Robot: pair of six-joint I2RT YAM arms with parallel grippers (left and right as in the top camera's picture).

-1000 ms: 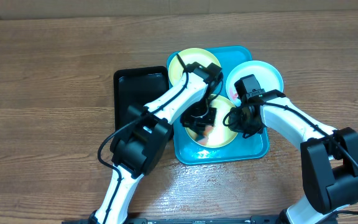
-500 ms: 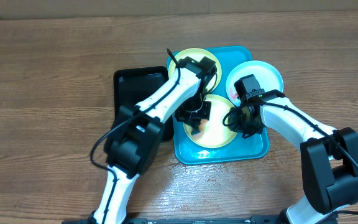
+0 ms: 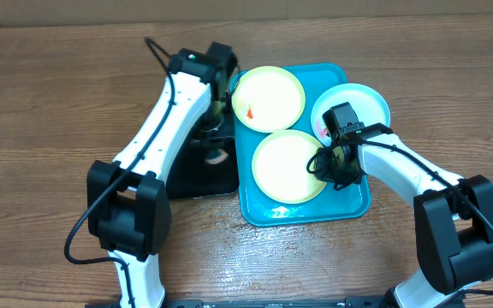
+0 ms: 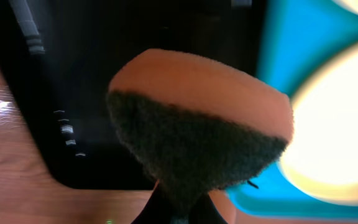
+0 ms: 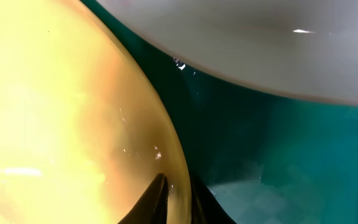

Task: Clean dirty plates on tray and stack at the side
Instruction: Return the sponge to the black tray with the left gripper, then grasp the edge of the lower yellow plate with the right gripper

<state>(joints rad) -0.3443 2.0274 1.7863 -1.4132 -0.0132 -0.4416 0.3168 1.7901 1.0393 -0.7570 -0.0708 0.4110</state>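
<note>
Risks, overhead first: left hand (image 3: 215, 144) is clamped on an orange foam sponge w/ dark scouring face (image 3: 217, 157). It hangs over the small black rectangular plastic tray (image 3: 178, 128), which lies at 9 o'clock of the large turquoise rectangular plastic tray (image 3: 349, 204) on the wooden desk (image 3: 58, 103). Right hand (image 3: 330, 164), jaws narrow, pinches the 3 o'clock rim of the near pale yellow round plate (image 3: 285, 167), which looks clean. The far pale yellow round plate (image 3: 272, 94) at 12 o'clock carries a red smear (image 3: 250, 111). The white round plate (image 3: 358, 103) at 2 o'clock overhangs the tray rim.

Left wrist: sponge (image 4: 197, 124) bulges from a thin pinch at its base. A hard wipe could twist it out.

Right wrist: right hand (image 5: 176, 186) straddles only the edge of the near plate (image 5: 55, 112), w/ the white plate (image 5: 260, 50) just beside. The shallow grip could let the plate pivot or slip on lifting. A swing toward 2 o'clock could knock the overhanging white plate off. Both arms working over the tray at once could collide.
</note>
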